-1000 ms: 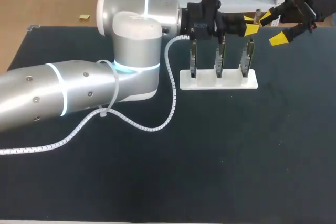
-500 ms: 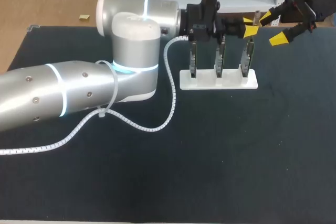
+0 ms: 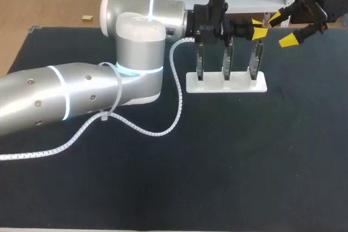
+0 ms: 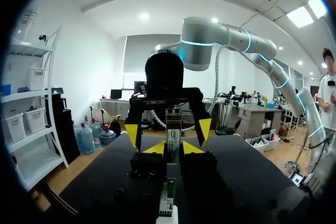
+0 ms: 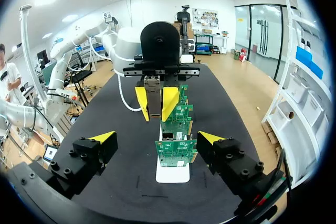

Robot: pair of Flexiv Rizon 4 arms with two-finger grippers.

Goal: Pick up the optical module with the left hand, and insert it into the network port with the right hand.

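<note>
Surface [image 3: 228, 167]: black mat; the left arm's [image 3: 81, 96] white coiled cable [image 3: 163, 131] runs across it.
Base [image 3: 227, 82]: white, carrying three upright green boards [image 3: 225, 58] in a row.
Left fingers [image 3: 258, 27]: clamped on the optical module [image 4: 172, 127], above the board nearest the right fingers [image 3: 283, 29].
Right fingers: apart, empty, facing the left fingers.
Right wrist view only: network port [image 5: 167, 136] on that nearest board.

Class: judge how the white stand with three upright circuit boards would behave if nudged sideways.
The stand is a narrow strip, so it probably slides or tips easily. The boards rise tall and thin above it, so it is likely top-heavy; bare boards may be fragile.
</note>
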